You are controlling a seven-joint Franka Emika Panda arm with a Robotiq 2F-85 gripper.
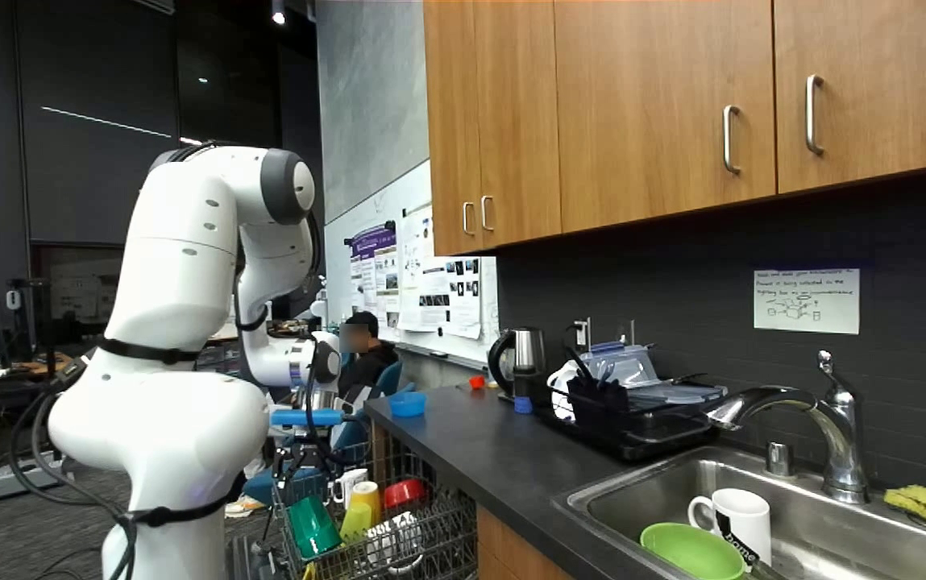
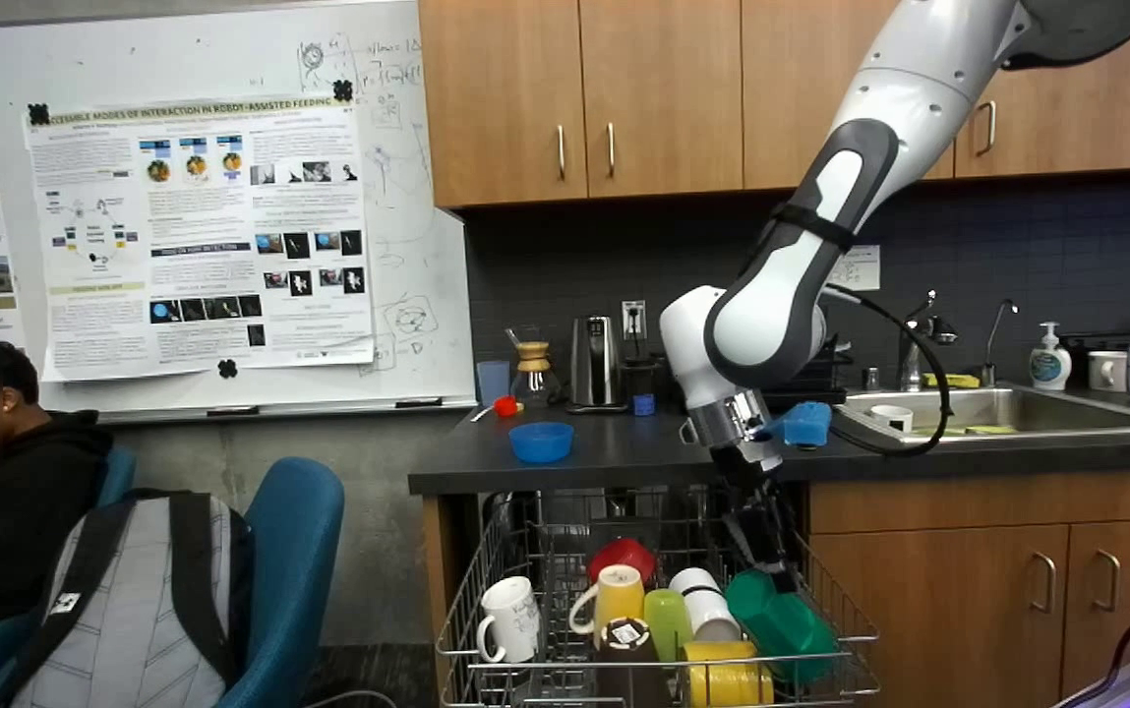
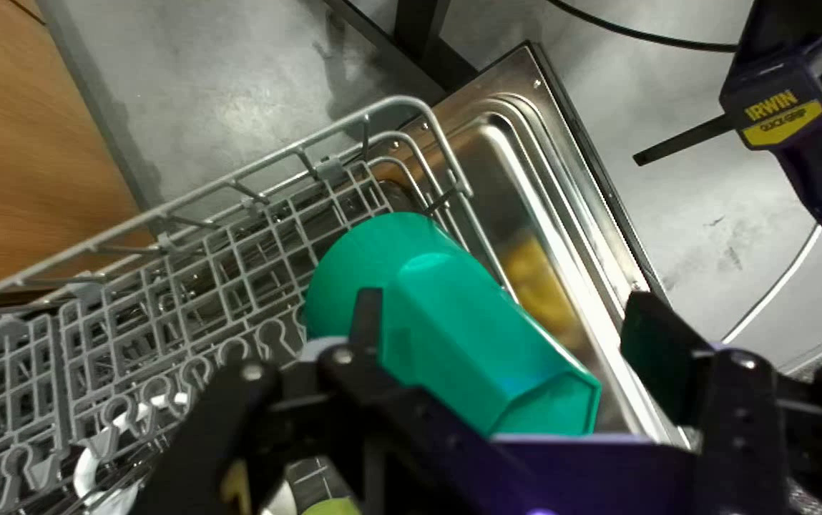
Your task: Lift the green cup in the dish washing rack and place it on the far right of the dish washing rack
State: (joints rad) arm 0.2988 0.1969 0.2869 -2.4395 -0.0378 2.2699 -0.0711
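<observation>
Arm [image 2: 786, 285] hanging over rack [image 3: 167, 300]

The gripper [image 3: 505, 325] is holding its fingers [image 3: 368, 318] well apart, probably to span the green cup [image 3: 453, 322], which is lying tilted between them mid-frame in the wrist view; whether either is touching it, I cannot tell. The rack's wires may be standing in a finger's way. In an exterior view the green cup is lying low and right of centre, perhaps near its goal, with a yellow cup [image 2: 730, 680], a white cup [image 2: 707, 607] and a lime cup [image 2: 667, 621] crowding its left.

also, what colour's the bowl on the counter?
Blue; the bowl shows best in an exterior view.
</observation>
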